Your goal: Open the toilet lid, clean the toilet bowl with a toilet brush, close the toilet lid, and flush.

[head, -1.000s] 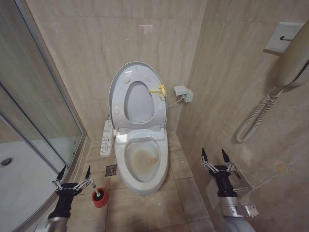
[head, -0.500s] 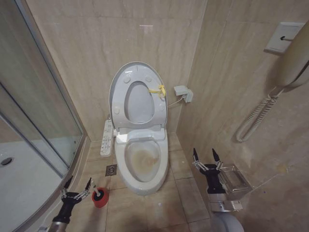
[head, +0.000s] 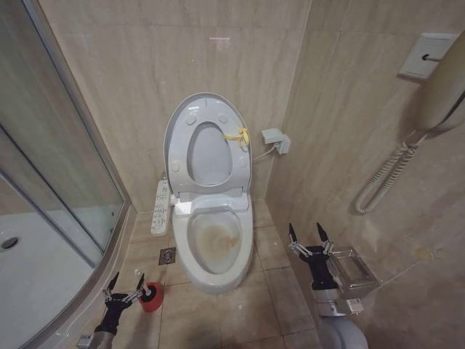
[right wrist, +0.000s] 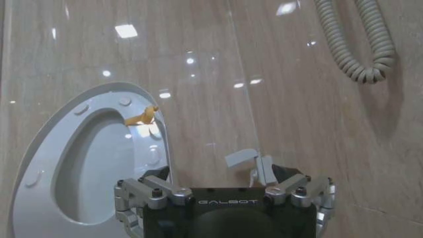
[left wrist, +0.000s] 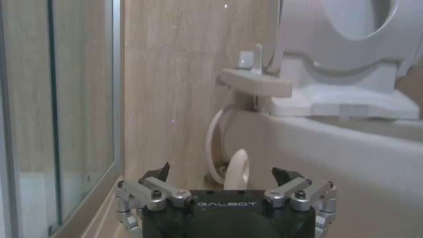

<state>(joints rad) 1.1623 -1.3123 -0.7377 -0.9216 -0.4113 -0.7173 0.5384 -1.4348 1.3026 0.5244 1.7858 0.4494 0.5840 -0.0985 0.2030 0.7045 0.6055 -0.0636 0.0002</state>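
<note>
Right gripper [right wrist: 225, 184] sitting low in frame, fingers spread apart, holding nothing. Toilet lid [right wrist: 39, 144] standing upright against the tiled wall, yellow tag [right wrist: 144, 115] showing at its edge. Coiled cord [right wrist: 360, 42] hanging on the wall beyond. Small grey fitting [right wrist: 250, 162] showing just behind the gripper.

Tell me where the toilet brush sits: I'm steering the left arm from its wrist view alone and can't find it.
Observer: In the head view, the toilet brush stands in its red cup holder on the floor tiles. It is close beside the open left gripper, on the robot's right of it, toward the toilet bowl.
Operator: Is the bowl's inside exposed?
Observer: Yes. The toilet lid stands raised against the back wall, and the bowl shows a yellowish-brown tint inside.
Operator: Where's the right arm?
Observer: The right gripper hangs open on the bowl's other side, by the right-hand wall.
</note>
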